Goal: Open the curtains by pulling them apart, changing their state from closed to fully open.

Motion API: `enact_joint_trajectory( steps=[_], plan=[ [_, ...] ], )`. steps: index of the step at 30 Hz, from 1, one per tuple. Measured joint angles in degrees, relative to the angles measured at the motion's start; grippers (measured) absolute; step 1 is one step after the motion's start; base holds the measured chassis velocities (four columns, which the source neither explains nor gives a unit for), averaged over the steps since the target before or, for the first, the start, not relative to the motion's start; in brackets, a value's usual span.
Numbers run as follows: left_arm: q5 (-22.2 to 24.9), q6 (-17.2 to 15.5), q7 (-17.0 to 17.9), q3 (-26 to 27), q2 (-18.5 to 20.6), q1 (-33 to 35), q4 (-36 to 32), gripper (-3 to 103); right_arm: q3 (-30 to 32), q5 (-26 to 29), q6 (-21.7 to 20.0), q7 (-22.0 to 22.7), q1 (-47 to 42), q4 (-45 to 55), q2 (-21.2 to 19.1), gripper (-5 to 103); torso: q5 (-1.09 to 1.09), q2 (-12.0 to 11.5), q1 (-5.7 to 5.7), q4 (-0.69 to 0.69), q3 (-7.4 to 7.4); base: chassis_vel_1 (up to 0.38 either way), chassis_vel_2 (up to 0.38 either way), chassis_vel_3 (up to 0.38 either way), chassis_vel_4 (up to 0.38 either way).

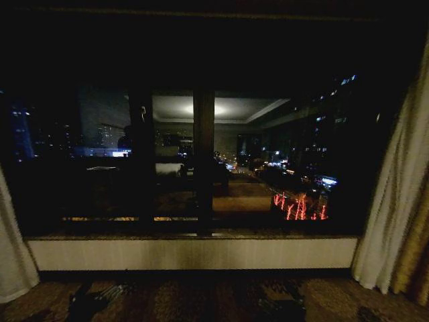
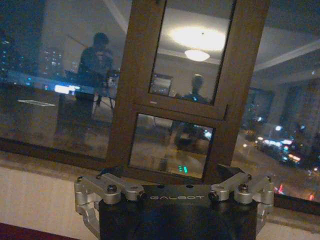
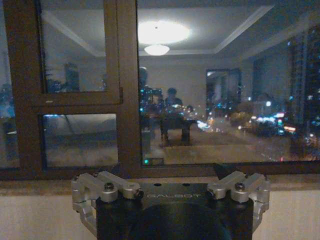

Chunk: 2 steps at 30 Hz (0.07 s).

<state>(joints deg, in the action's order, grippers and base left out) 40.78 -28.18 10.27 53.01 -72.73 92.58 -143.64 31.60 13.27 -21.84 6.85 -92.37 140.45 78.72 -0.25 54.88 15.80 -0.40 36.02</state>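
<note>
The left hand [image 2: 173,197] faces the window [image 1: 201,161] near its brown mullion [image 2: 135,90], fingers spread wide and holding nothing. The right hand [image 3: 170,192] likewise points at the window above the pale sill wall [image 1: 194,253], fingers spread and empty. The curtains [image 1: 392,201] hang bunched at either side of the window, the other panel [image 1: 12,255] at its left edge, leaving the glass uncovered.
</note>
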Motion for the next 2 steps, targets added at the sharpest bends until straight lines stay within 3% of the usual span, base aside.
enact_joint_trajectory(
  steps=[2],
  plan=[
    [-0.7,0.1,0.0,-0.2,-0.5,0.4,-0.1,100,0.1,0.0,0.1,0.2,-0.1,0.5,0.0,100,0.0,0.0,0.0,0.0,0.0,0.0,0.0,0.0,0.0]
  ],
)
